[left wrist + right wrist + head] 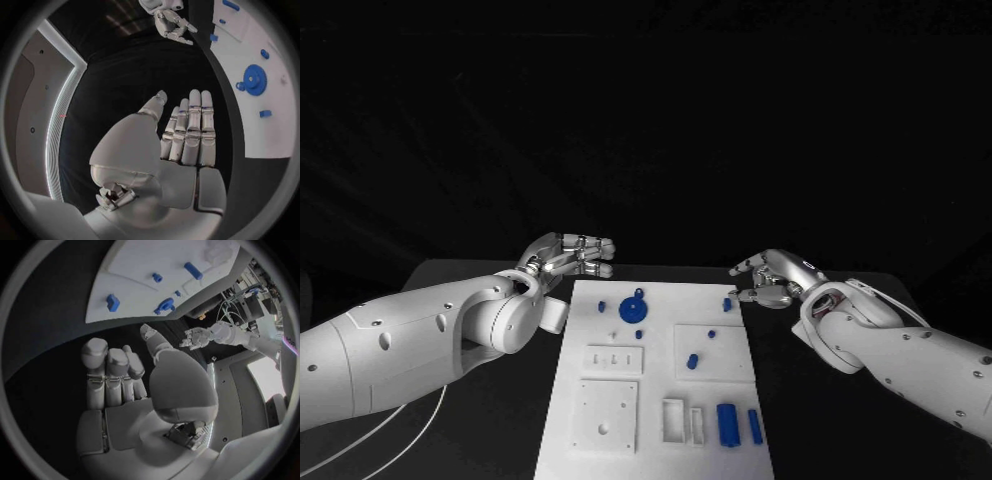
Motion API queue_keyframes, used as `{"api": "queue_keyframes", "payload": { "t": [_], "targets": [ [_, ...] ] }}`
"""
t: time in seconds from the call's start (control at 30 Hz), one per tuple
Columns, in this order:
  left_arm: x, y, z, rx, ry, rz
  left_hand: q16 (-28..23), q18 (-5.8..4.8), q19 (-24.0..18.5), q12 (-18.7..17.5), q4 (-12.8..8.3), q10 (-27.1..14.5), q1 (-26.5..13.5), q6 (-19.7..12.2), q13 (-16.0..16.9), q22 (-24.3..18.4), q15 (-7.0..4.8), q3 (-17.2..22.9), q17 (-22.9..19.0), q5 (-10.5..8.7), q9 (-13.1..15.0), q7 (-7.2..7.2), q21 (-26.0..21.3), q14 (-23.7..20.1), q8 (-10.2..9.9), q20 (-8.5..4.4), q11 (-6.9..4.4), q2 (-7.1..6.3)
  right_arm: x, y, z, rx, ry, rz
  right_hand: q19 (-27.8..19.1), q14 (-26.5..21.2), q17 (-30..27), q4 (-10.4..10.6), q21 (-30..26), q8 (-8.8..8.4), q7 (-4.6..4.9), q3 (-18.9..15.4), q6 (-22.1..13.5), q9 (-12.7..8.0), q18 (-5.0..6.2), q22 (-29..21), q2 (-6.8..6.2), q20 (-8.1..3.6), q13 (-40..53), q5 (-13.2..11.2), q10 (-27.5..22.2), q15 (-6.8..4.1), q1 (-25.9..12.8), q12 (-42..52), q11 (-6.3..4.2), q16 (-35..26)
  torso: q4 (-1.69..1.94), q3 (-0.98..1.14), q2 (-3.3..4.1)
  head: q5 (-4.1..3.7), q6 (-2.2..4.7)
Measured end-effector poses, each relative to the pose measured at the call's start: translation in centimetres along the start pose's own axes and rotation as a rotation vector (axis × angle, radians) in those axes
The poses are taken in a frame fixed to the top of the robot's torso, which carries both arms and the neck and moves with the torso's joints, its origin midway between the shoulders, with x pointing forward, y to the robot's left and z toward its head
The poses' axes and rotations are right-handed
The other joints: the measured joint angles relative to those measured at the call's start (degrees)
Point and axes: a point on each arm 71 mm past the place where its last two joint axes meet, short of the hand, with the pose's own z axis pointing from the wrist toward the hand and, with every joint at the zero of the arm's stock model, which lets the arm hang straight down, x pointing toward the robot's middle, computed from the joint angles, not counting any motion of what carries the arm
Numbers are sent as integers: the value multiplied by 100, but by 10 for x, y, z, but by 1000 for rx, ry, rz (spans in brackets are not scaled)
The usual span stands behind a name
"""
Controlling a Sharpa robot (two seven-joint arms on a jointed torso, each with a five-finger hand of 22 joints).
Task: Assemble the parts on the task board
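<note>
The left hand hovers over the black counter just off the far-left corner of the flat white task board, fingers extended close together and holding nothing. The board's long axis runs from far to near between the two arms. On its far part lies the round blue toothed gear, right of and slightly nearer than the left hand — apparently not the closest part to that hand; the small blue block left of it is closer. Smaller blue pieces dot the middle, and two blue cylindrical pegs lie lengthwise near the near-right corner, well apart from both hands. A small blue block sits by the far-right edge, just beside the right hand, whose fingers are loosely curled and empty — it looks the easier reach for that piece. Bare counter flanks both long edges, leaving room to approach.
</note>
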Motion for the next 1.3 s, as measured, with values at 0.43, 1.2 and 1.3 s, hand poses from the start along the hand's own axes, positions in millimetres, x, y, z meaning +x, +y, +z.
{"api": "queue_keyframes", "payload": {
  "t": [0.43, 1.2, 1.3],
  "targets": [
    [-3, 6, -1, 1, -1, -1, -22, 0, 0, 0, -22, -202, 0, 0, 0, 12, 0, 22, 0, -21, 0, 0, 22, 0, 0, 0, 82, 0, 14, -34, -4, 31, 54, 34, 18, 0, 25, -124, -63, 0, 42, -90, -124, 0, 0, 0, 10, 24, 0, 22, -48, 0, 111, -22, 9, -25, -34, 83, -7, 16, -33],
    [-1, 9, -1, -3, 12, -2, -22, 0, 0, 0, -130, -310, 0, 0, -1, 18, 0, -86, -5, -44, 0, 0, 44, 0, 0, 0, 105, 0, 49, -39, 6, 68, 87, 63, 18, 0, 87, -211, -63, 0, 42, -2, -124, 0, 0, 0, 78, 24, 0, 6, -48, 0, 102, -21, 9, -25, -4, 84, 12, 10, -114],
    [-1, 9, -1, -3, 12, -2, -22, 0, 0, 0, -138, -320, 0, 0, -1, 22, 0, -93, -5, -44, 0, 0, 44, 0, 0, 0, 114, 0, 52, -38, 7, 71, 90, 66, 18, 0, 88, -246, -63, 0, 42, 32, -123, 0, 0, 0, 78, 24, 0, -52, -48, 0, 102, -21, 9, -24, -4, 84, 12, 20, -120]
  ]
}}
